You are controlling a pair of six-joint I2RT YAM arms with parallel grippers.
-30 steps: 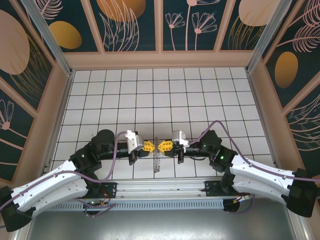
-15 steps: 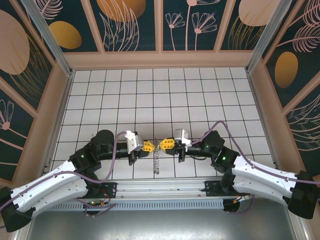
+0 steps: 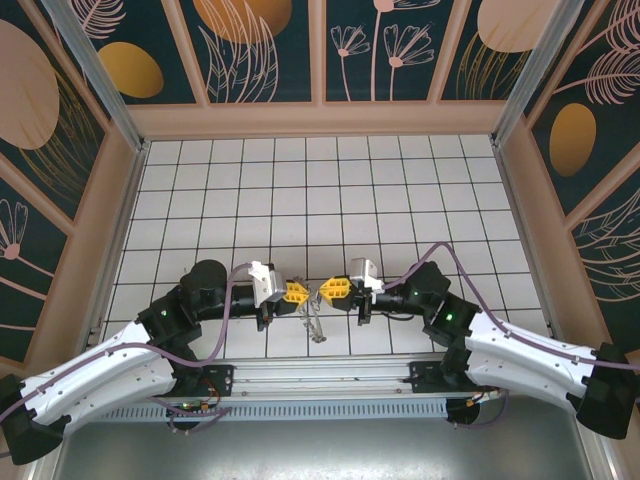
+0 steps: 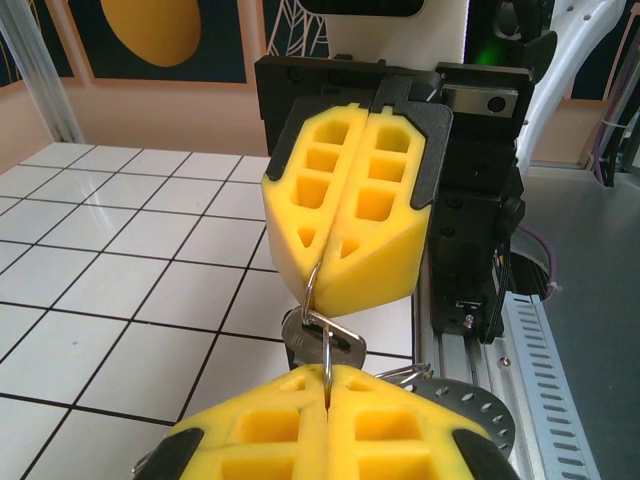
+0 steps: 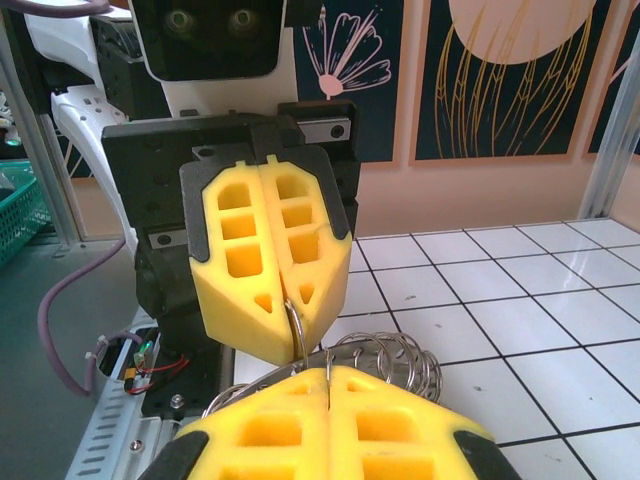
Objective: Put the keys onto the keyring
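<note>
Both shut, pinching ring wire nr front edge of table: L gripper, R gripper. Judged nearly done, key on wire; remaining: seat, release.

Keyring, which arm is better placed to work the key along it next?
Probably left. Both grippers are shut on the keyring, but the key hangs right at the fingertips of the left gripper; the right gripper can simply hold.

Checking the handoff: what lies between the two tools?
Left wrist view: between left tool and right tool, a thin wire loop of the keyring and a grey key.
</note>
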